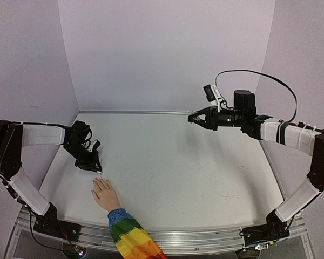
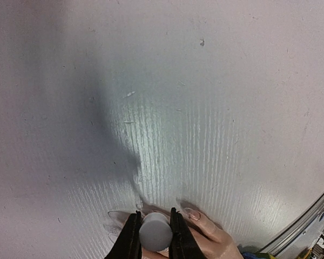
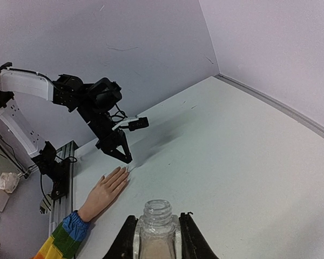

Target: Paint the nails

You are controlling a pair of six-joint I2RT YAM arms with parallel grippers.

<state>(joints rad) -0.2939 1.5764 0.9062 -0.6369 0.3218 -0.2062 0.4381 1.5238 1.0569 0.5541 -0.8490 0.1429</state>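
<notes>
Nails (image 2: pixel 191 215) are on the mannequin hand (image 1: pixel 104 194), which lies flat on the worktop (image 1: pixel 194 167) at front left, rainbow sleeve (image 1: pixel 130 236) over the near edge. My left hand (image 1: pixel 97 168) is low over those fingertips, clamped on a white cap (image 2: pixel 155 232); can't tell if anything touches. My right hand (image 1: pixel 192 118) is raised, well apart, gripping an open clear bottle (image 3: pixel 157 218).
</notes>
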